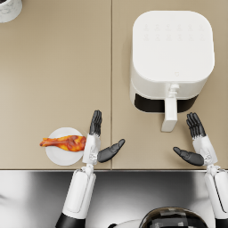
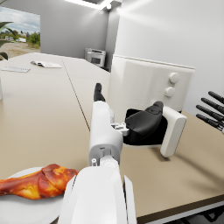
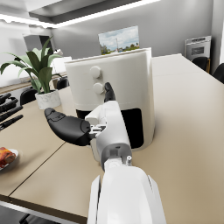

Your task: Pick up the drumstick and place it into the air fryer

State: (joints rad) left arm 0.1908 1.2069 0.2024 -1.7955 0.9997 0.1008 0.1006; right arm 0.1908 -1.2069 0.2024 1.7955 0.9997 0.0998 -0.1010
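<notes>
Drumstick [image 1: 63,142] on white plate [image 1: 58,158] lower left of frame, left hand [image 1: 97,142] beside it, fingers spread, right hand [image 1: 196,144] lower right, fingers spread, air fryer [image 1: 171,58] upper right on desk [image 1: 53,80], drawer closed.

We see the drumstick [image 1: 63,142], glazed red-orange and browned, lying flat on its side near the front edge of the worktop [image 1: 53,80], left of centre, its thick meaty end toward the middle and its thin end toward the left edge. The air fryer [image 1: 171,53] is a white, rounded box standing upright toward the right side of the worktop, its drawer closed, showing a dark front panel and a white handle [image 1: 169,115].
</notes>
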